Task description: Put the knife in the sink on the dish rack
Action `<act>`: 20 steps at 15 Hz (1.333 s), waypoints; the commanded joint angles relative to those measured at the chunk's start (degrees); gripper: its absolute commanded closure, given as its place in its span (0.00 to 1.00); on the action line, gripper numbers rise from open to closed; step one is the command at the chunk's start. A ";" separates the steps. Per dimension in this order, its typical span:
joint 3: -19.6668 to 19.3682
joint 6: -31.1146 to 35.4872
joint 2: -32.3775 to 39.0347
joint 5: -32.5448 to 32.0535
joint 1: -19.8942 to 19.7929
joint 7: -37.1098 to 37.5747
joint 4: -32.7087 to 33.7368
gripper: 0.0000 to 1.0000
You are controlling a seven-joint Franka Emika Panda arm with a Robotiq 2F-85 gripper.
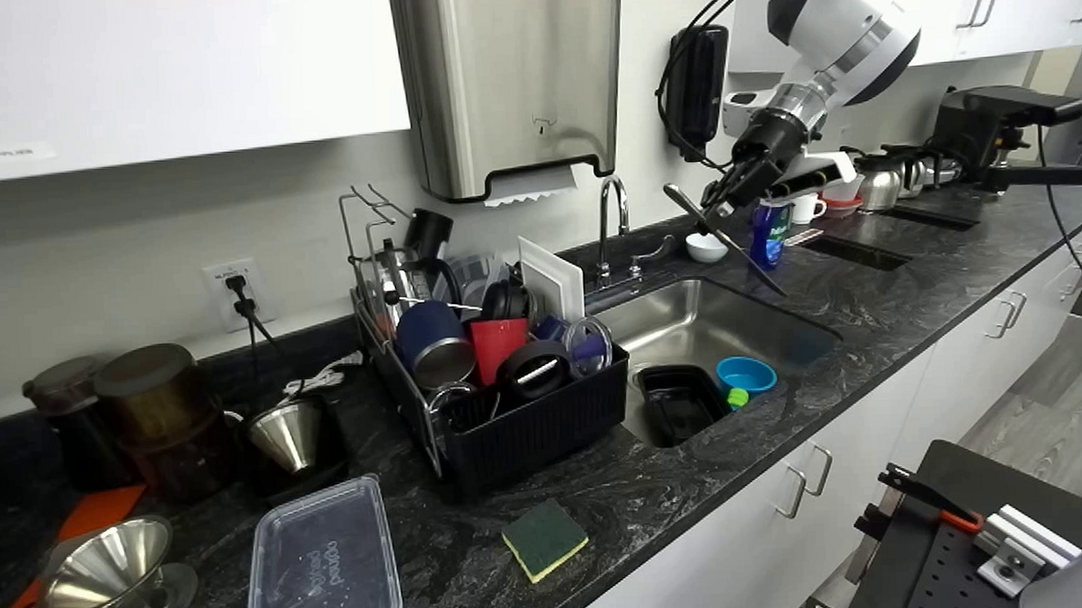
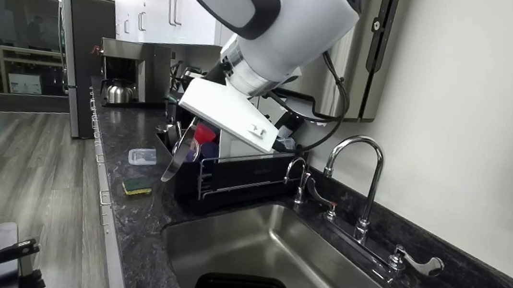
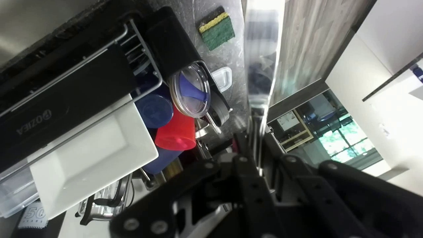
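A dark, veined counter (image 1: pixel 460 563) is running along a pale wall (image 1: pixel 99 265) beneath white cabinets (image 1: pixel 182 73). The gripper (image 3: pixel 257 148) is clenching the knife (image 3: pixel 260 76) by its handle, its fingers (image 3: pixel 246 172) pressing from 2 sides. The knife is hanging in the air, out of the sink (image 1: pixel 686 335); what is lying directly beneath it cannot be told. Its long axis is slanting from upper left to lower right in an exterior view, the blade pointing down toward the counter's front edge.

Beside it in the wrist view, the black dish rack (image 3: pixel 92 86) is showing upside-down lettering, apparently POZIEA. The rack is holding 1 white plate (image 3: pixel 105 148), 1 red cup (image 3: pixel 176 134), 2 blue cups (image 3: pixel 154 110) and, at the mouth of a black caddy (image 3: pixel 172 39), 1 clear lid (image 3: pixel 196 104) with a blue part. Near the plate, a pale patch (image 3: pixel 34 215) is reading "50 YEARS".

In the sink, a black tray (image 1: pixel 684 405) is sitting just beside a blue bowl (image 1: pixel 749 374); a green object (image 1: pixel 737 398) is showing at the bowl's rim, whether inside or outside being unclear. Near the rack, a green-and-yellow sponge (image 1: pixel 545 536) and a clear container (image 1: pixel 324 541) are lying on the counter, the container's lettering being too faint to read. On a cabinet, a label (image 1: pixel 5 154) is reading "SUPPLIES", its start being cut off.
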 commanded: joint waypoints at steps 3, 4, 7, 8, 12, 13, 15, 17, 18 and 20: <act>-1.00 5.09 -8.31 3.69 3.86 -2.68 -7.54 0.96; -0.92 4.98 -9.38 4.24 4.44 -2.95 -8.27 0.96; -0.56 5.18 -11.93 5.35 6.17 -3.63 -10.17 0.96; -0.34 5.45 -12.59 5.46 6.80 -4.20 -10.88 0.96; 0.50 8.18 -14.51 7.19 9.09 -6.40 -13.53 0.96; 0.73 9.26 -14.91 8.01 9.58 -6.71 -14.08 0.96; 1.61 14.07 -16.17 10.95 10.62 -7.23 -15.64 0.96; 2.74 19.62 -17.42 14.15 11.79 -7.89 -17.02 0.96; 3.34 21.66 -17.88 15.27 12.37 -8.05 -17.53 0.96; 4.60 25.28 -19.01 16.95 13.54 -8.34 -18.47 0.96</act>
